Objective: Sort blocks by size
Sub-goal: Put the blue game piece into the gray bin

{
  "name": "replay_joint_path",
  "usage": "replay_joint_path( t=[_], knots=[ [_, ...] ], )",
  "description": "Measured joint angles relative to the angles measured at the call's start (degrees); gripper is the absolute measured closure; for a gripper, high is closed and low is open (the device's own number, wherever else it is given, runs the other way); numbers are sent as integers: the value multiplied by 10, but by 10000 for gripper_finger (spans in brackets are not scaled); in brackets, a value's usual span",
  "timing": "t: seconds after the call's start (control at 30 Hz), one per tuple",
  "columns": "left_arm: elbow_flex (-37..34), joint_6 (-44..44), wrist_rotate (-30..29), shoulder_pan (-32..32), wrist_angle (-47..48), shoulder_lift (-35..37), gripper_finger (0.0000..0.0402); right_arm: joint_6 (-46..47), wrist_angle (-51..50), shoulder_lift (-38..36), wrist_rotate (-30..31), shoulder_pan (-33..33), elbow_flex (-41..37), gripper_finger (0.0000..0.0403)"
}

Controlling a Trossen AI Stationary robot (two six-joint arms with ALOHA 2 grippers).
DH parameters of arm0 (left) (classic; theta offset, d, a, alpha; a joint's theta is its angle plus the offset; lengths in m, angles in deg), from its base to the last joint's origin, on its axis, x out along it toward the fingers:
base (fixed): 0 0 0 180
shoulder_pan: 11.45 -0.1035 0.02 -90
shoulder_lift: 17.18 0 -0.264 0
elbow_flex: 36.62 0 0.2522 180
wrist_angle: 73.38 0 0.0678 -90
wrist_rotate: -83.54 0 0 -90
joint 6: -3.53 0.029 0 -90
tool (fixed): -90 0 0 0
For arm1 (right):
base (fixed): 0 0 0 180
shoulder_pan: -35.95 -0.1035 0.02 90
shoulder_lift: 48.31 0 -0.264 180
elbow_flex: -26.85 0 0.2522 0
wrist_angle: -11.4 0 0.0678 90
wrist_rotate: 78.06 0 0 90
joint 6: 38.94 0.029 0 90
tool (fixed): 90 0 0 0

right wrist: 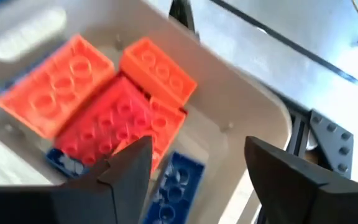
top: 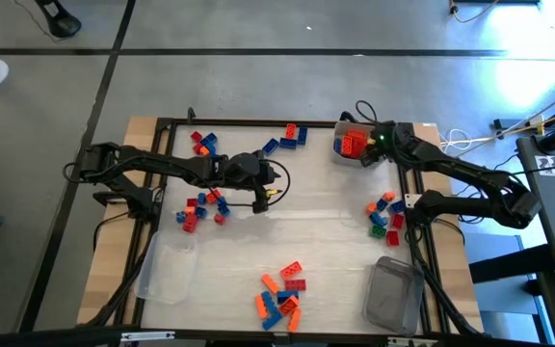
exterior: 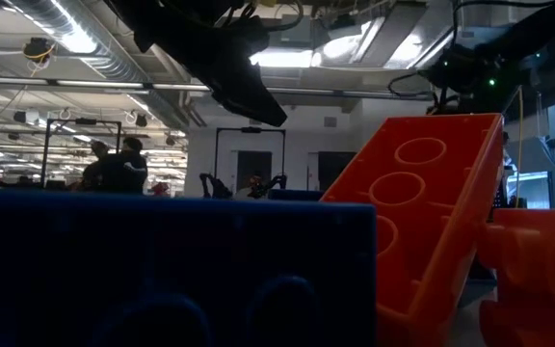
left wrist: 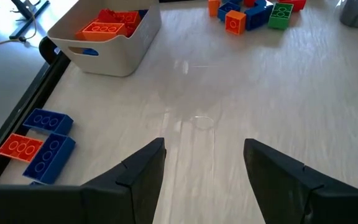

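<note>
While the right gripper (right wrist: 194,165) hangs over the white tub (top: 347,154) at the desk's far edge, its jaws stand apart with nothing between them. Straight beneath, the right wrist view catches what the overhead shot blurs: orange, red and blue blocks (right wrist: 114,106) piled inside the tub, studs up, one blue block lying nearest the jaws.

Over to the left gripper (left wrist: 204,165), jaws also apart and empty, above bare desk (left wrist: 278,93) left of the tub. Its wrist view shows the tub's handle slot and blue and orange blocks (left wrist: 39,143) lying close together near the desk's edge.

From above, more block clusters appear: one left of the tub (top: 288,138), one at the far left (top: 202,143), one by the left gripper (top: 200,207), one nearer than the tub on the right (top: 385,214), one at the near edge (top: 280,294). Two clear tubs sit near that edge, left (top: 167,272) and right (top: 395,292).

Down low, a dark blue block (exterior: 162,270) and an orange block (exterior: 432,212) fill the view, people visible far behind. No readable writing anywhere.
</note>
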Motion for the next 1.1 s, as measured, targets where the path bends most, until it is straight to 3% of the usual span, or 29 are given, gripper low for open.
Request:
replay_joint_path(
  t=[0.17, 0.47, 0.67, 1.1],
  knots=[
    [0, 0, 0, 0, 0, 0, 195, -14, 1, 0, -46, 0, 41, 148],
    [0, -22, -19, -26, -1, 0, 195, -16, 67, 0, -227, -7, 48, 150],
    [0, -61, -86, -63, -11, -22, 195, -18, 107, 10, -220, -66, 48, 150],
    [0, -122, -88, -177, -37, -105, 195, -48, 220, 64, -219, -187, 48, 150]
  ],
)
